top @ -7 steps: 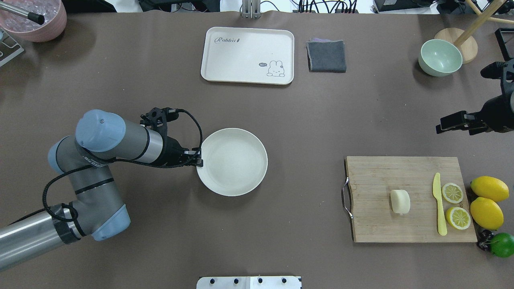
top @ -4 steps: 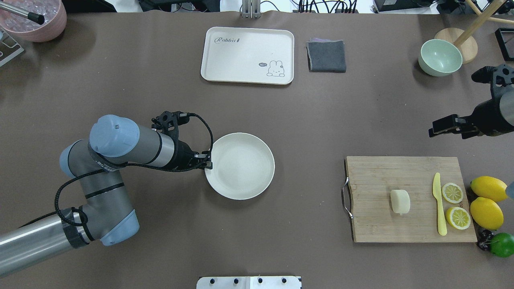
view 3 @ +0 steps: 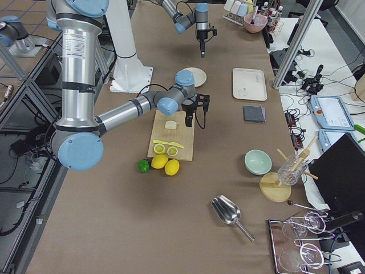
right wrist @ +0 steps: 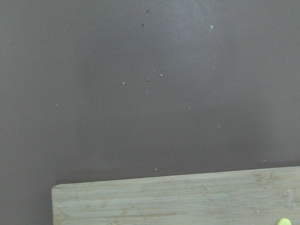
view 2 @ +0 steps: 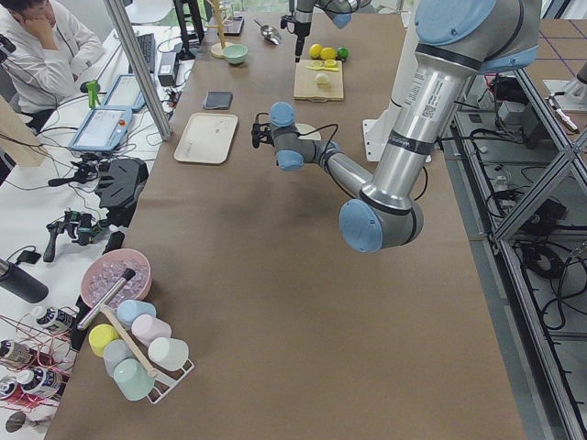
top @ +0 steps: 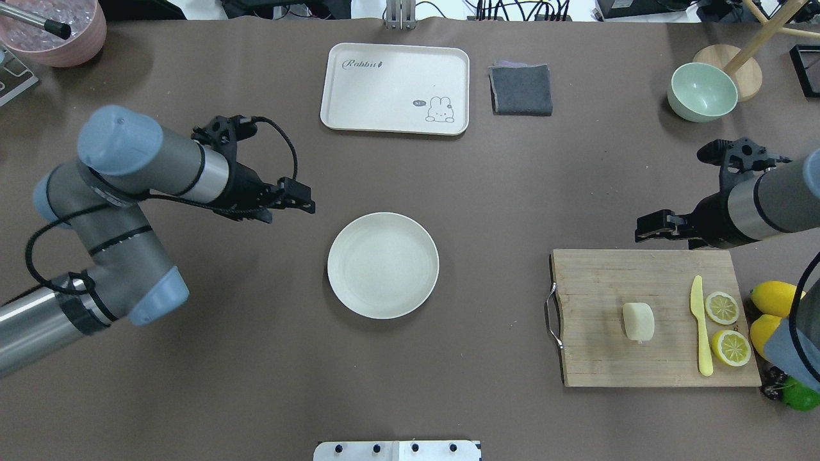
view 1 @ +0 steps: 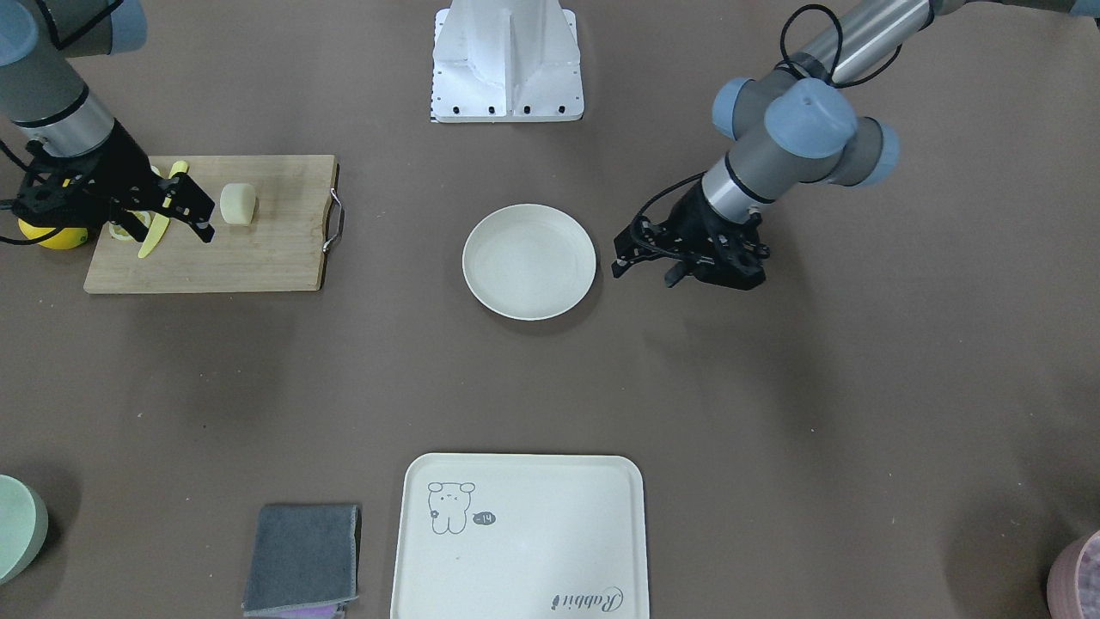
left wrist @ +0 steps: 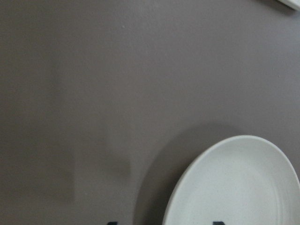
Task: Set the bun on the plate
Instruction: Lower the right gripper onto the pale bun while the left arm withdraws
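Note:
The bun (top: 639,321) (view 1: 238,205) lies on a wooden cutting board (top: 596,288), right of centre in the overhead view. The round off-white plate (top: 383,265) (view 1: 529,261) sits bare at the table's middle; its rim (left wrist: 197,178) shows in the left wrist view. My left gripper (top: 289,213) (view 1: 644,273) hovers open, up and to the left of the plate, not touching it. My right gripper (top: 663,238) (view 1: 202,222) hangs open over the board's far edge, behind the bun and apart from it. The right wrist view shows only the board's edge (right wrist: 173,197), the yellow knife's tip and table.
On the board lie a yellow knife (top: 700,326) and two lemon slices (top: 722,307); whole lemons (top: 772,298) and a lime (top: 801,398) sit at its right. A cream tray (top: 395,88), grey cloth (top: 521,89) and green bowl (top: 701,91) line the far side.
My left gripper slid the plate slightly right, then let go of its rim and drew back up and to the left. The right arm moved in toward the board's far edge.

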Robot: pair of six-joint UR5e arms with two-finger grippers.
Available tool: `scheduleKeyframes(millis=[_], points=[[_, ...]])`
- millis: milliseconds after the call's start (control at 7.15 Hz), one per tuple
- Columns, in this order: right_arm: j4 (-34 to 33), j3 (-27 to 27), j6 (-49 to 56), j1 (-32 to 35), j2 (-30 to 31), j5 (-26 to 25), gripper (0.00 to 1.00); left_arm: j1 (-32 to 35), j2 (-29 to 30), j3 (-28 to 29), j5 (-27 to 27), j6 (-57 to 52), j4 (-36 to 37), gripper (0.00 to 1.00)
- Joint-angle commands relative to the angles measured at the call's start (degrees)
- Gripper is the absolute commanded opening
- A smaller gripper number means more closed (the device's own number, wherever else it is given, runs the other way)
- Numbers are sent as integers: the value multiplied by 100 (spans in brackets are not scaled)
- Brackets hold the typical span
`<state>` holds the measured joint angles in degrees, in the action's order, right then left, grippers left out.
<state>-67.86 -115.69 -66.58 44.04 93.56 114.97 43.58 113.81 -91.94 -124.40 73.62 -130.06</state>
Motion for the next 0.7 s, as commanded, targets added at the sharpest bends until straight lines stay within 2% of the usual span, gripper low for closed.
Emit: scheduleKeyframes(millis=[0,140,280,559], points=[[9,-68,-495,-762,57,-684,100,1218,-174,-17,-908,-1588,794,98],[175,-68,-496,-956,170,-817,100,1606,-288,-26,-1041,-2345,1242,98],[672,-42,-496,-1150,528,-1018,100,1758,-315,-8,-1042,-2701,1482,98],[871,-24,-627,-1466,716,-1282,99,1768,-324,-26,-1042,-2731,1510,98]])
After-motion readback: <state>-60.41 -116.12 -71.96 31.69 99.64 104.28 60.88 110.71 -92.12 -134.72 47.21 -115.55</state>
